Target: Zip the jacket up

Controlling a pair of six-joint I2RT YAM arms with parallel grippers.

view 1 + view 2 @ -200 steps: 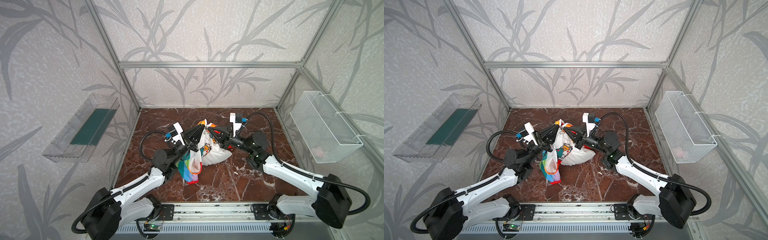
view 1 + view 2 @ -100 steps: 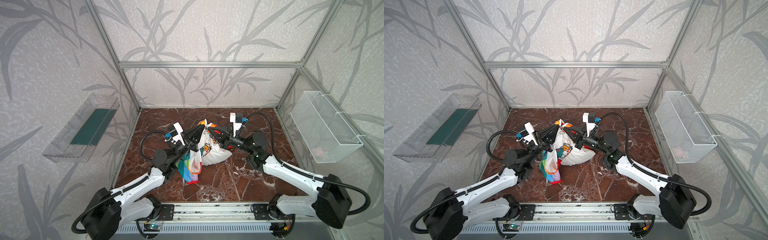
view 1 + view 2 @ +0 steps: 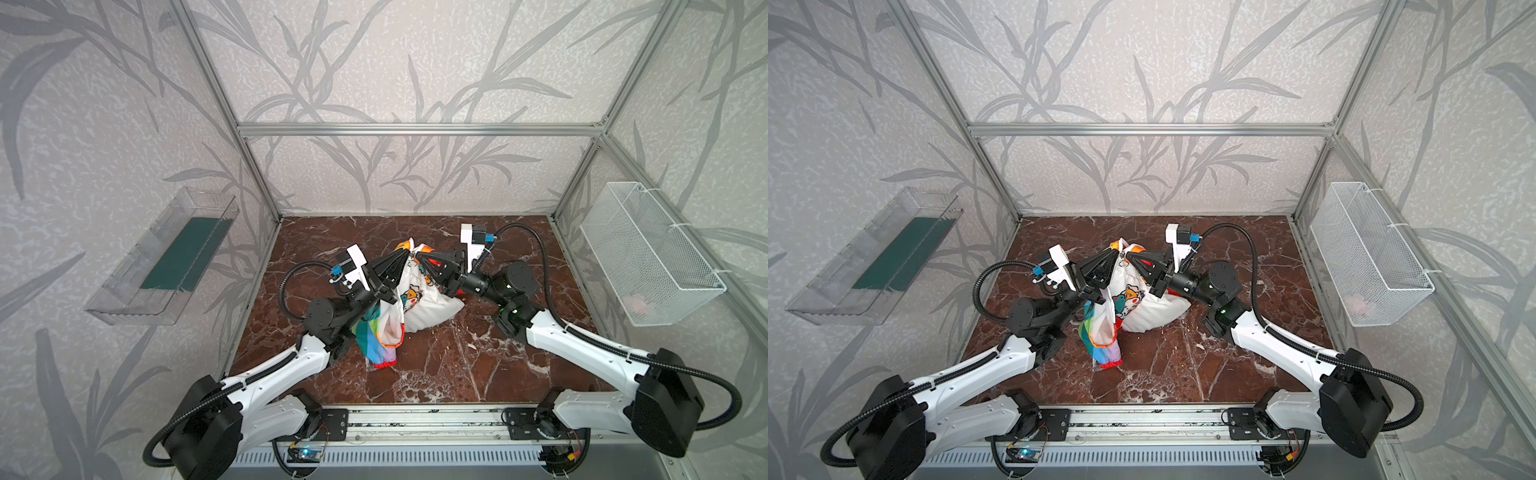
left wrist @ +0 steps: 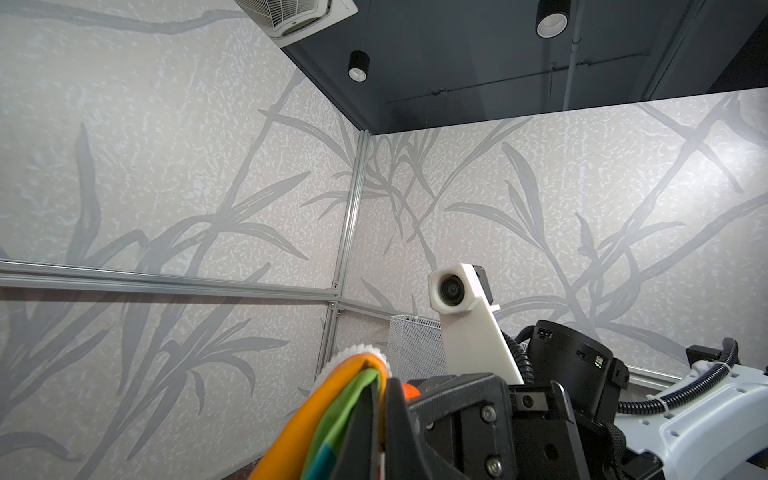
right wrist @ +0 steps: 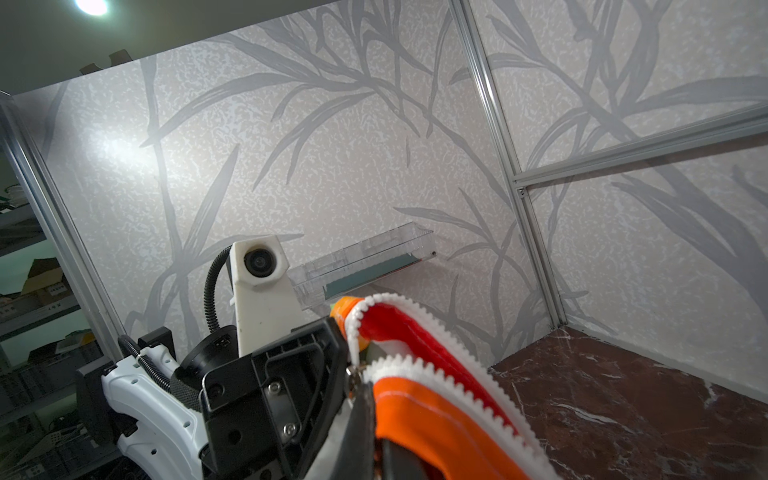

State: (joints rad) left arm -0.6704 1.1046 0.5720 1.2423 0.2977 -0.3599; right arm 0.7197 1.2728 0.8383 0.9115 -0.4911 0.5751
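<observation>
Dark red marble tabletop (image 3: 457,365) inside a walled booth, with both arms reaching in over the middle of it. The jacket (image 3: 424,303) is held up by its top edge right there. The rest of it is slumped on the marble, white cartoon lining facing out and rainbow stripes hanging on the left arm's side. The left jaws are clamped tight on the orange-and-green edge. The right jaws are clamped on the orange edge right by the white zipper (image 5: 411,365), tips nearly meeting. Zipper teeth are split apart up top, not joined.
</observation>
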